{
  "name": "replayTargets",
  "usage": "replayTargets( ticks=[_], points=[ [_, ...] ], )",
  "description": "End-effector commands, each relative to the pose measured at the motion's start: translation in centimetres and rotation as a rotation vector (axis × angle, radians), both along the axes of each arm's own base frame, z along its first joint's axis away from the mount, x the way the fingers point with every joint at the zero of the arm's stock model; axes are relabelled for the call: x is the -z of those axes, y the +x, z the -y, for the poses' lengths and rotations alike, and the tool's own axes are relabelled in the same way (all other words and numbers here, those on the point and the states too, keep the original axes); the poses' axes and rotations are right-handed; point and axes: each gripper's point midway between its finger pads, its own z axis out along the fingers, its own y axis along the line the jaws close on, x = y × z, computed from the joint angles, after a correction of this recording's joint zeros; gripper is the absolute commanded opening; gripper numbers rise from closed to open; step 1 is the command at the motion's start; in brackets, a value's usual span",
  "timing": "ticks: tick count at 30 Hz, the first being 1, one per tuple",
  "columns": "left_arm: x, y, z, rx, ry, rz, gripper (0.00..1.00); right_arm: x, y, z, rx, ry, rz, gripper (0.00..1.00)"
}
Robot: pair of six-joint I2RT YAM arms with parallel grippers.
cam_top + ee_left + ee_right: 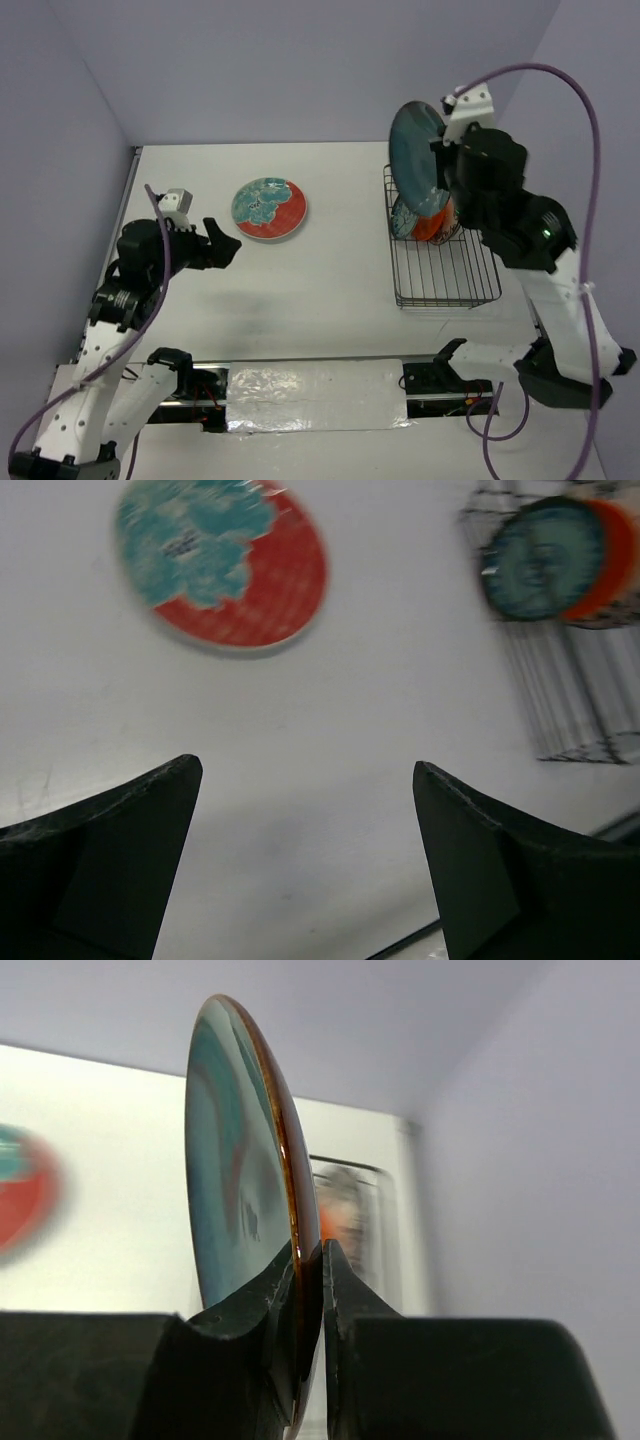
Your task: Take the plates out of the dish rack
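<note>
Partway through, with left fingers [110, 860] spread empty short of the mottled plate [269, 208] lying flat on the tabletop [330, 290] ahead, right fingers [250, 1340] clenched on the upright teal plate [415, 160] above the dish rack [445, 275], and at least two smaller plates [430, 222] left slotted below.

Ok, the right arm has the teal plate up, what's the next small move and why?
Probably swing the teal plate left, off the rack, toward bare table near the mottled plate. The right gripper pinches its rim, and it hangs on edge above the rack, so it looks free to travel.
</note>
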Motion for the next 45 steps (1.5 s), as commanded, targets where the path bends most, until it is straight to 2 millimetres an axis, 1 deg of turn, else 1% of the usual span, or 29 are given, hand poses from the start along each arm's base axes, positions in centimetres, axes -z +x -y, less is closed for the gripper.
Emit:
replayTargets(
  ticks=[1, 2, 3, 4, 5, 7, 8, 9, 11, 12, 13, 15, 17, 18, 19, 21, 26, 28, 29, 30, 32, 33, 34, 35, 39, 40, 42, 43, 45],
  points=[
    [-6.4, -3.9, 5.9, 0.408, -0.154, 0.254, 0.99, -6.2, -4.7, -6.0, -0.475, 0.377, 0.205, 0.00],
    [-8.0, -4.6, 6.6, 0.453, -0.192, 0.318, 1.00, -4.4, -4.9, -8.1, -0.569, 0.393, 0.167, 0.00],
    [-9.4, -6.0, 6.9, 0.491, -0.213, 0.385, 0.99, -4.6, -7.4, -10.6, -0.759, 0.463, 0.157, 0.00],
    [-9.8, -7.3, 7.5, 0.552, -0.237, 0.410, 1.00, -5.4, -8.2, -12.0, -0.850, 0.498, 0.191, 0.00],
    [-11.1, -7.9, 7.7, 0.572, -0.259, 0.463, 0.99, -3.4, -8.3, -13.6, -0.918, 0.507, 0.140, 0.00],
    [-12.2, -9.3, 7.7, 0.597, -0.269, 0.514, 0.99, -2.1, -9.6, -16.1, -1.059, 0.565, 0.103, 0.00],
    [-12.5, -9.5, 7.6, 0.595, -0.259, 0.531, 0.99, -1.9, -9.8, -16.6, -1.086, 0.585, 0.100, 0.00],
    [-12.0, -9.4, 7.5, 0.580, -0.253, 0.499, 1.00, -2.8, -10.3, -16.8, -1.111, 0.635, 0.132, 0.00],
    [-12.0, -8.9, 6.7, 0.529, -0.211, 0.493, 1.00, -1.6, -10.9, -17.9, -1.175, 0.665, 0.104, 0.00],
    [-11.0, -8.5, 6.6, 0.509, -0.201, 0.441, 0.99, -2.2, -11.3, -18.2, -1.205, 0.696, 0.120, 0.00],
    [-11.0, -8.3, 6.3, 0.496, -0.186, 0.438, 0.99, -1.5, -11.6, -18.8, -1.242, 0.707, 0.094, 0.00],
    [-10.5, -8.0, 6.5, 0.501, -0.191, 0.412, 1.00, -1.9, -12.0, -19.6, -1.290, 0.750, 0.094, 0.00],
    [-10.1, -8.2, 7.1, 0.537, -0.224, 0.389, 0.99, -1.1, -12.2, -20.4, -1.334, 0.768, 0.060, 0.00],
    [-10.2, -8.1, 7.3, 0.546, -0.233, 0.400, 0.99, -1.5, -12.4, -20.6, -1.354, 0.789, 0.073, 0.00],
    [-10.2, -8.1, 7.3, 0.545, -0.243, 0.394, 0.98, -0.8, -12.4, -20.8, -1.357, 0.796, 0.050, 0.00],
    [-9.7, -7.6, 7.1, 0.516, -0.238, 0.377, 0.96, -1.1, -12.5, -21.0, -1.370, 0.808, 0.068, 0.00],
    [-9.0, -6.8, 6.8, 0.486, -0.222, 0.351, 0.90, -0.3, -12.2, -21.3, -1.366, 0.816, 0.044, 0.00],
    [-9.0, -7.2, 7.3, 0.519, -0.259, 0.338, 0.82, -0.1, -12.2, -21.6, -1.381, 0.824, 0.035, 0.00],
    [-9.7, -7.3, 7.6, 0.540, -0.275, 0.369, 0.77, 0.0, -12.1, -21.8, -1.381, 0.834, 0.029, 0.00],
    [-9.5, -7.8, 8.2, 0.577, -0.316, 0.344, 0.63, 0.4, -11.7, -22.1, -1.376, 0.841, 0.025, 0.00],
    [-10.6, -8.2, 8.7, 0.620, -0.354, 0.389, 0.49, 0.4, -11.3, -22.3, -1.371, 0.858, 0.032, 0.00],
    [-10.3, -8.5, 9.1, 0.644, -0.397, 0.358, 0.31, 0.9, -10.9, -22.5, -1.362, 0.866, 0.022, 0.00],
    [-11.1, -8.5, 9.3, 0.663, -0.407, 0.397, 0.26, 1.0, -10.8, -22.7, -1.359, 0.882, 0.016, 0.00],
    [-11.1, -8.5, 9.4, 0.669, -0.422, 0.391, 0.23, 0.7, -10.8, -22.8, -1.368, 0.890, 0.031, 0.00],
    [-10.6, -7.7, 9.5, 0.648, -0.455, 0.353, 0.00, 1.3, -10.1, -23.5, -1.372, 0.919, 0.009, 0.00],
    [-10.4, -7.0, 9.3, 0.613, -0.458, 0.343, 0.00, 1.5, -10.1, -23.6, -1.373, 0.914, 0.010, 0.00],
    [-10.0, -5.4, 8.6, 0.503, -0.474, 0.318, 0.00, 2.0, -9.3, -23.5, -1.332, 0.903, 0.011, 0.22],
    [-9.7, -4.9, 8.3, 0.451, -0.494, 0.283, 0.00, 3.1, -8.7, -23.4, -1.291, 0.902, -0.008, 0.50],
    [-9.2, -3.3, 7.1, 0.317, -0.509, 0.265, 0.00, 3.6, -7.3, -22.2, -1.174, 0.903, 0.026, 0.75]
  ],
)
